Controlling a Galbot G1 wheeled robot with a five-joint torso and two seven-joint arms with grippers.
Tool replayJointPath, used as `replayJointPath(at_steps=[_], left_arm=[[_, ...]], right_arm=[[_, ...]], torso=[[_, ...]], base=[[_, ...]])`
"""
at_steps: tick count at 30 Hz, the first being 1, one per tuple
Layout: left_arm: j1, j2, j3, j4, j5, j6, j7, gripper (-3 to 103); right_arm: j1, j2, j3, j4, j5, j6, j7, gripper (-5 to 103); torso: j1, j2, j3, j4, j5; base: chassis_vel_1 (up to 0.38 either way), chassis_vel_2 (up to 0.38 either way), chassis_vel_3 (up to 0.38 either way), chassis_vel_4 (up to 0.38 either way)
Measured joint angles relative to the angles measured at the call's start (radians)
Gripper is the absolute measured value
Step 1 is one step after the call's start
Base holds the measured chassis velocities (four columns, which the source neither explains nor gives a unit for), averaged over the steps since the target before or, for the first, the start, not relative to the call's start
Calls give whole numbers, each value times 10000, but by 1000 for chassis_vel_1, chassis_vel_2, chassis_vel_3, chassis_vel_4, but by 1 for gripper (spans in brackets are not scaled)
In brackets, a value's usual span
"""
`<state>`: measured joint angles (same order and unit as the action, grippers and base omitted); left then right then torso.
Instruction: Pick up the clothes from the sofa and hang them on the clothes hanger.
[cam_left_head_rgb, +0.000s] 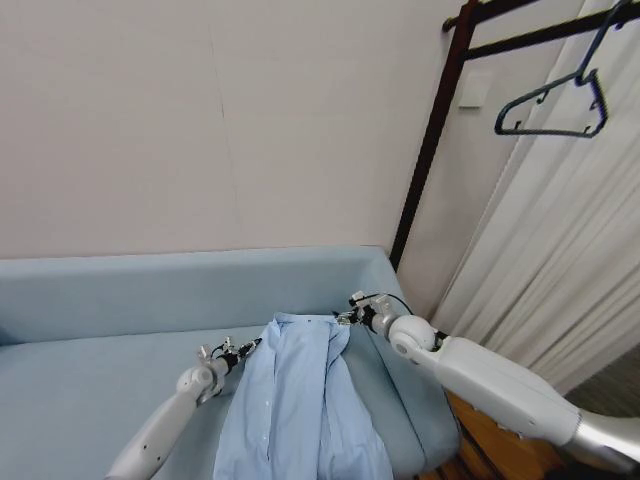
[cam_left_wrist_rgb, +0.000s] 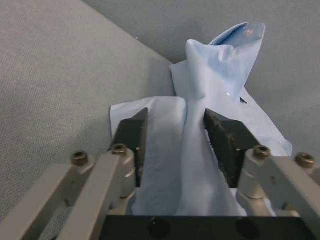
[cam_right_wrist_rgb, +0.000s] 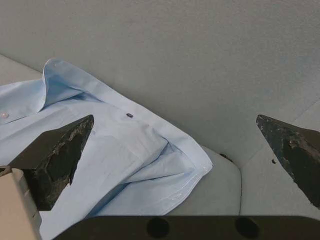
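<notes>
A light blue shirt (cam_left_head_rgb: 295, 410) lies spread on the seat of the blue sofa (cam_left_head_rgb: 100, 370), collar toward the backrest. My left gripper (cam_left_head_rgb: 245, 347) is at the shirt's left shoulder. In the left wrist view its fingers (cam_left_wrist_rgb: 136, 140) are closing on a raised ridge of shirt fabric (cam_left_wrist_rgb: 220, 60). My right gripper (cam_left_head_rgb: 345, 316) hovers at the shirt's right shoulder near the backrest. It stands wide open (cam_right_wrist_rgb: 175, 119) above the shirt (cam_right_wrist_rgb: 100, 150), holding nothing. A dark empty hanger (cam_left_head_rgb: 555, 105) hangs from the rack's top bar at the upper right.
The rack's dark brown pole (cam_left_head_rgb: 430, 140) rises behind the sofa's right end. A white curtain (cam_left_head_rgb: 560, 270) hangs right of it. Wooden floor (cam_left_head_rgb: 480, 430) shows beside the sofa's right edge. The sofa seat left of the shirt is bare.
</notes>
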<state>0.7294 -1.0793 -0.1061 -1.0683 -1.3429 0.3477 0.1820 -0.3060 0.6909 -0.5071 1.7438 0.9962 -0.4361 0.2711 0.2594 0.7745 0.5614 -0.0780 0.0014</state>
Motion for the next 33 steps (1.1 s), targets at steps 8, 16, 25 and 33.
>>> replayJointPath(at_steps=[8, 16, 25, 33], left_arm=[[139, 177, -15, -303, 133, -16, 2, 14], [535, 621, -217, -1074, 559, -81, -215, 0], [1325, 1576, -766, -3222, 1734, -229, -817, 0], [1728, 1982, -599, -4050, 3456, -113, -1214, 0]], right_arm=[[-132, -20, 18, 27, -66, 45, -59, 100], [-357, -99, 237, 161, -108, 61, -191, 100], [-1041, -390, 919, 499, -141, 72, -458, 100], [-2085, -814, 1621, 1016, -268, 181, -472, 100]], torso=[[0, 0, 0, 1, 0], [0, 0, 0, 2, -1], [-1, 0, -1, 4, 1], [-1, 0, -2, -4, 2]], base=[[0, 0, 0, 0], [0, 0, 0, 0], [0, 0, 0, 0], [0, 0, 0, 0]])
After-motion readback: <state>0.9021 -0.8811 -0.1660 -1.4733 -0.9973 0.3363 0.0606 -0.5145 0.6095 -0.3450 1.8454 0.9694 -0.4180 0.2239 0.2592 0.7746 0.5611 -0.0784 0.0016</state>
